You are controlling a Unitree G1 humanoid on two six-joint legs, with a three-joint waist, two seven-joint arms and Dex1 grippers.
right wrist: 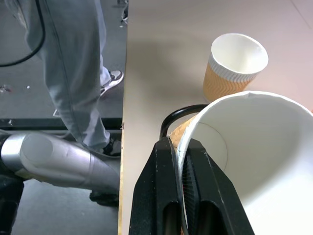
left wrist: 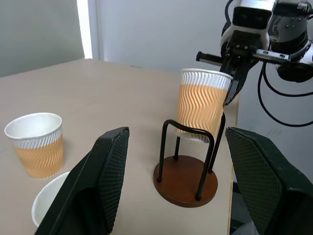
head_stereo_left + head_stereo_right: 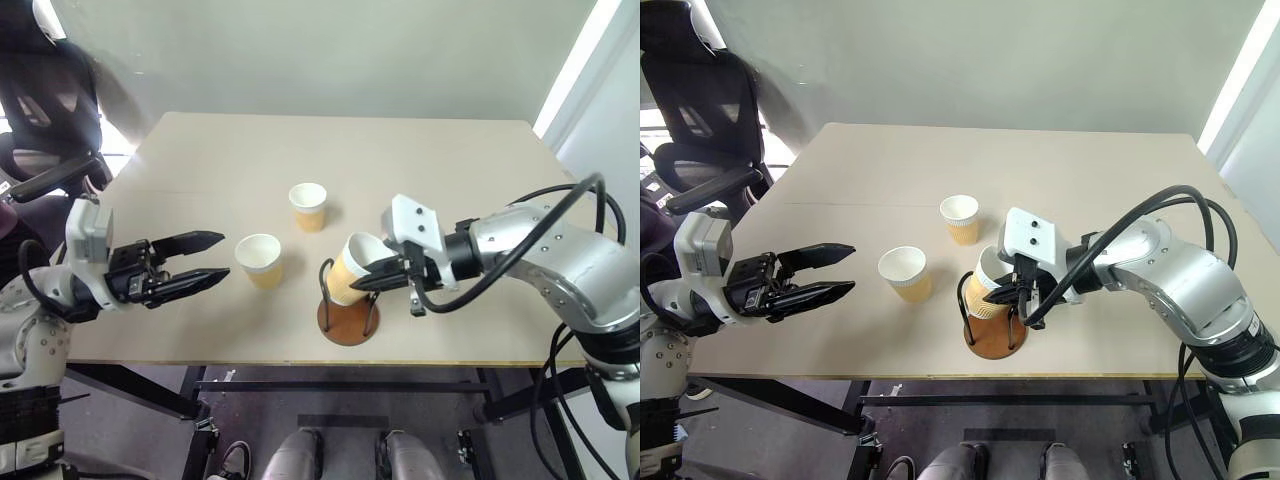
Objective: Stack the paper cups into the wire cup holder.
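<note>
I kept the right tool (image 3: 388,277) pinched shut on the rim of one paper cup (image 3: 352,267), tilted between the wire cup holder (image 3: 349,312) loops directly beneath, for seating. The left tool (image 3: 205,258) stood wide open and empty, the two remaining paper cups (image 3: 260,259) just ahead on the bench (image 3: 450,180).

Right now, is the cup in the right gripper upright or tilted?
Tilted. The cup leans between the holder's wire loops, its bottom above the wooden base, with the right gripper shut on its rim.
</note>
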